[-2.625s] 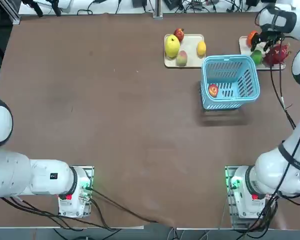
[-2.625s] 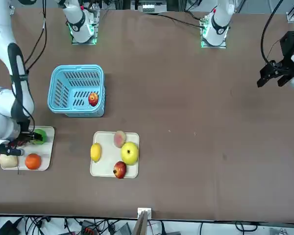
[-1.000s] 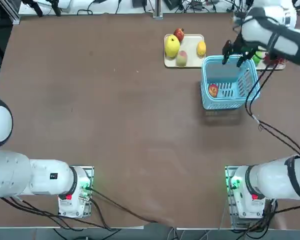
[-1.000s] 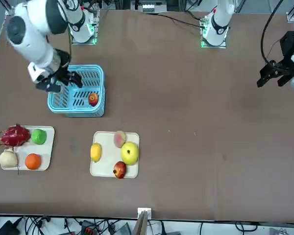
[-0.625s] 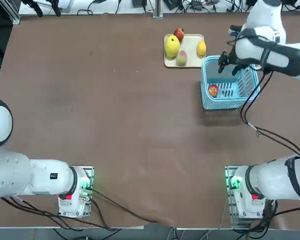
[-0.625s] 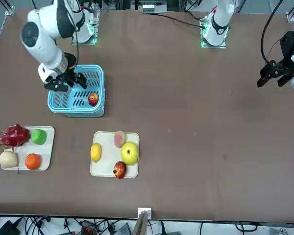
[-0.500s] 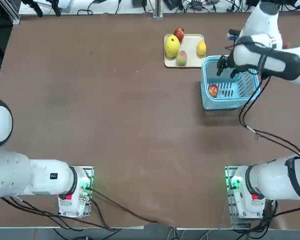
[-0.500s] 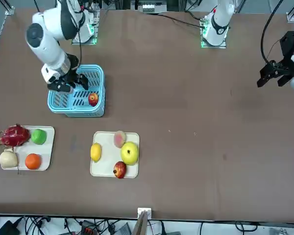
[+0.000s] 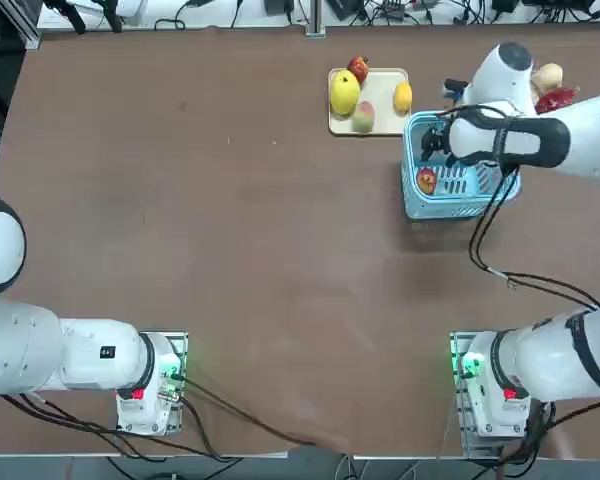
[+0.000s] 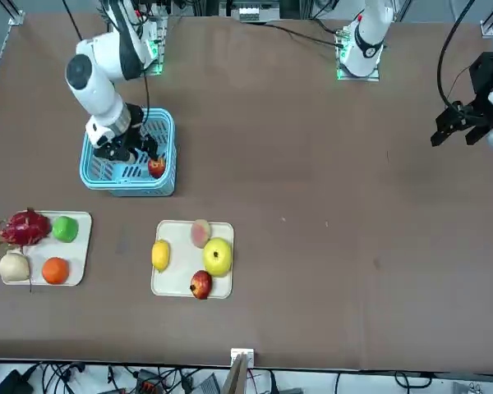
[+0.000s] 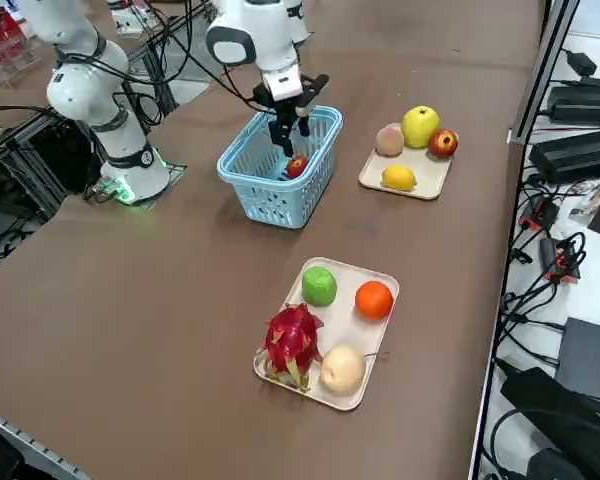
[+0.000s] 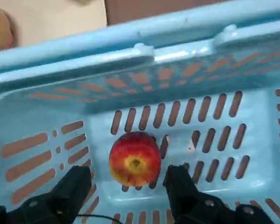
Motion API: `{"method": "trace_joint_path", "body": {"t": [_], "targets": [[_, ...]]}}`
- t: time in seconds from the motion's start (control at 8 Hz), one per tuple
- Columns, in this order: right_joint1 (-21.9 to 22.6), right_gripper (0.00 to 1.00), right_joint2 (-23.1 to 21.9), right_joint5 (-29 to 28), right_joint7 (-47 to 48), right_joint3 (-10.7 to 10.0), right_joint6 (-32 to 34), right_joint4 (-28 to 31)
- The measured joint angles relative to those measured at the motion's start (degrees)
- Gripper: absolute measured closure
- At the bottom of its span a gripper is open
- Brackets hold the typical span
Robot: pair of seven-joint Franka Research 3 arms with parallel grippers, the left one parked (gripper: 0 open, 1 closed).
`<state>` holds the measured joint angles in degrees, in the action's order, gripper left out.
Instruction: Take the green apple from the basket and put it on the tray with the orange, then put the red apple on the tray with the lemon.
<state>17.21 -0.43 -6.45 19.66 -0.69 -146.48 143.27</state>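
Red apple ungripped, basket wall a likely snag

Red apple (image 12: 135, 159) on the floor of the basket (image 12: 177, 28), near a side wall; loose, with no grip on it. Right pincer (image 12: 129, 170) above, fingers apart, astride the fruit in the wrist view. Could catch a finger on the wall and shove the basket if lowered off-line. Could roll the round fruit away if closed off-centre. Farther out, risk of nudging the peach (image 10: 200, 233) or lemon (image 10: 160, 255) on the crowded tray (image 10: 177, 281) when setting down

1. Round red apple with a yellow patch (image 12: 135, 159) on the slatted floor of the light blue plastic basket (image 12: 261, 140).
2. Tool (image 12: 127, 173) open, black fingers apart, apple between and beyond their tips.
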Motion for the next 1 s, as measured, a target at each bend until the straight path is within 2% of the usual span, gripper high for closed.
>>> {"method": "trace_joint_path", "body": {"t": [1.0], "targets": [[1.94, 0.02, 6.58, -0.99, 2.84, -0.23, -7.2, 1.06]]}}
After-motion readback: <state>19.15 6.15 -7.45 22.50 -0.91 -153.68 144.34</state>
